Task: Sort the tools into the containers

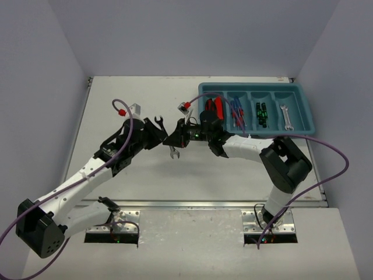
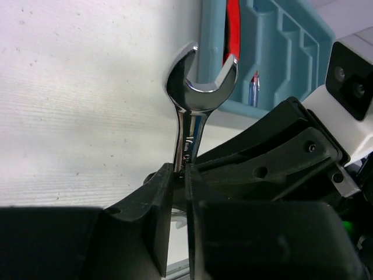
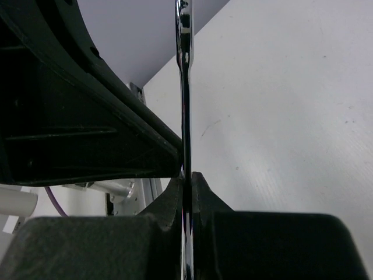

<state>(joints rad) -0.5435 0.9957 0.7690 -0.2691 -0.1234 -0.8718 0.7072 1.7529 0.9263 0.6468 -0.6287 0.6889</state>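
Observation:
A small silver wrench [image 1: 173,153] hangs between both grippers over the middle of the table, left of the teal tray [image 1: 308,116]. My left gripper [image 1: 164,140] is shut on its shaft; in the left wrist view the wrench [image 2: 201,87] stands up from my left gripper [image 2: 180,175], open end up. My right gripper [image 1: 176,139] is shut on the same wrench, seen edge-on [image 3: 185,87] in the right gripper [image 3: 186,178]. The tray holds red-and-black tools [image 1: 214,108], blue screwdrivers [image 1: 236,114], black-green screwdrivers [image 1: 261,114] and another silver wrench [image 1: 285,115], one kind per compartment.
The tray's near corner [image 2: 262,64] shows close behind the wrench, with a red tool [image 2: 233,29] inside. A small silver bracket [image 1: 136,108] is fixed at the table's back left corner. Purple cables with red caps [image 1: 121,111] loop over both arms. Walls enclose the table.

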